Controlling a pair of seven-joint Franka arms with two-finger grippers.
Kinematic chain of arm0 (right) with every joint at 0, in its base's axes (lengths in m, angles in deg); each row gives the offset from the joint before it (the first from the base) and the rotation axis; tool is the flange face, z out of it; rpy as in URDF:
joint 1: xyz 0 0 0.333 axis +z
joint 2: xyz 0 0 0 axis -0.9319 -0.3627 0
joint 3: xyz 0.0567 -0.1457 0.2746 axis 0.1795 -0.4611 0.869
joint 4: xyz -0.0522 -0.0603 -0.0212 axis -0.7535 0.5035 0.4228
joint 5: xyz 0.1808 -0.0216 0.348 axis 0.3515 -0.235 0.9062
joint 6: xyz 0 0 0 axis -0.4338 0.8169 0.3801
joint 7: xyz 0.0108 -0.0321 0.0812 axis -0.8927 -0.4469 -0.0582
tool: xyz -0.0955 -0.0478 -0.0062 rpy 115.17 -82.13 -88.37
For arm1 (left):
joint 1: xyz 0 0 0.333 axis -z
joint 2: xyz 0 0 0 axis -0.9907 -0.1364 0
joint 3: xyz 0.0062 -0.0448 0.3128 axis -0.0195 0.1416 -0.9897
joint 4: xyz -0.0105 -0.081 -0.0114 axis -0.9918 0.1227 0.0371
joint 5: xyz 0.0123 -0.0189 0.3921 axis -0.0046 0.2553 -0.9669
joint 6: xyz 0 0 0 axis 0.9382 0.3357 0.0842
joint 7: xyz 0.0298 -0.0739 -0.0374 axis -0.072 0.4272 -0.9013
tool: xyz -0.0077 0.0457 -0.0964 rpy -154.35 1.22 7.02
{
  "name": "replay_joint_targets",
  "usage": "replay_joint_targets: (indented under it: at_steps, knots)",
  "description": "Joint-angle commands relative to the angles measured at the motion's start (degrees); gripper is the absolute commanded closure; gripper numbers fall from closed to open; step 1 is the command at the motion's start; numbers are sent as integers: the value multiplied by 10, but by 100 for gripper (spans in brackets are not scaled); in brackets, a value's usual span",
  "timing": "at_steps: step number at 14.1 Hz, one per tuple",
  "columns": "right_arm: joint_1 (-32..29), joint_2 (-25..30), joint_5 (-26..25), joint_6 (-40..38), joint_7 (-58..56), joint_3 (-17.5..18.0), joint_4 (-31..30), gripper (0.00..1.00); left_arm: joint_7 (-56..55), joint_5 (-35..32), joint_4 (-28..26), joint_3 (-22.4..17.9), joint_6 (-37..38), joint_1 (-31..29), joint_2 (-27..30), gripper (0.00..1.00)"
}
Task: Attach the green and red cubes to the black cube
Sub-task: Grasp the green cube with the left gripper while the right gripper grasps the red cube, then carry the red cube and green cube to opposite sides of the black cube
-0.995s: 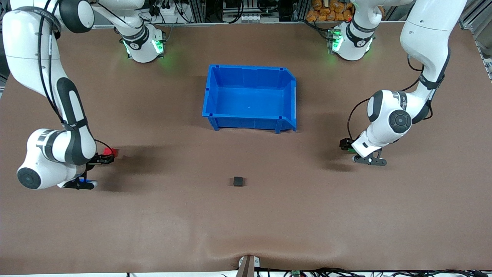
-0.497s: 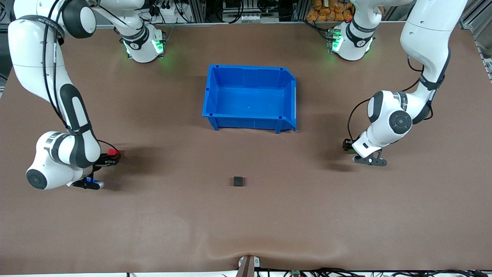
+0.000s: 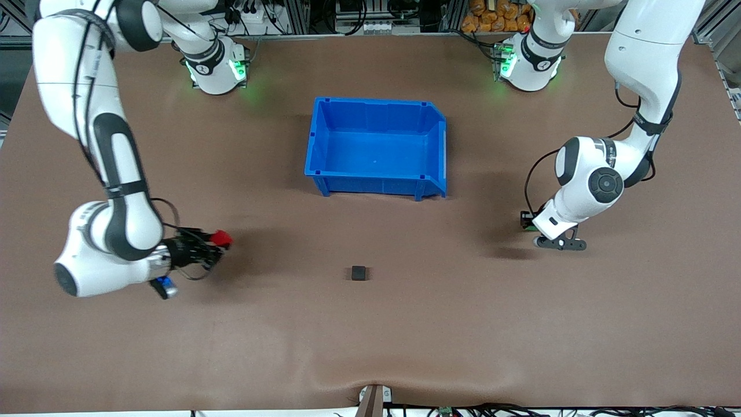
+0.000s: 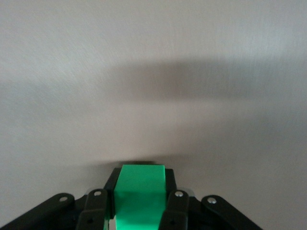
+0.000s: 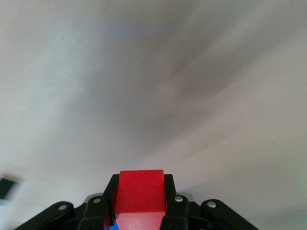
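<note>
While right gripper (image 3: 215, 242) clamps red cube (image 3: 221, 237), left gripper (image 4: 139, 211) clamps green cube (image 4: 139, 197)

**Table and what sits on it**

I see a brown table (image 3: 370, 336) carrying a blue bin (image 3: 377, 146) (open-topped) midway between the arms' ends, and the black cube (image 3: 358, 273) nearer the front camera, well apart from it.

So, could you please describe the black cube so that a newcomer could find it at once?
Start at the blue bin mid-table. Nearer the front camera, alone on the brown table, sits the black cube. Unlike the gripped red and green cubes, it is matte black and unheld.
</note>
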Motion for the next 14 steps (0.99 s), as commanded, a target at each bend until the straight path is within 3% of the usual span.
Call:
replay_joint_targets:
  at_steps: [1, 4, 14]
  knots:
    - [57, -2, 53, 76, 179, -5, 0, 100, -125, -5, 42, 12, 52, 4, 12, 100]
    - [129, -16, 79, 227, 307, -5, -10, 100, -271, -3, 103, 32, 110, 9, 4, 100]
    - [223, -88, 142, 392, 382, -5, -2, 100, -865, -1, 240, 33, 122, 138, -89, 100]
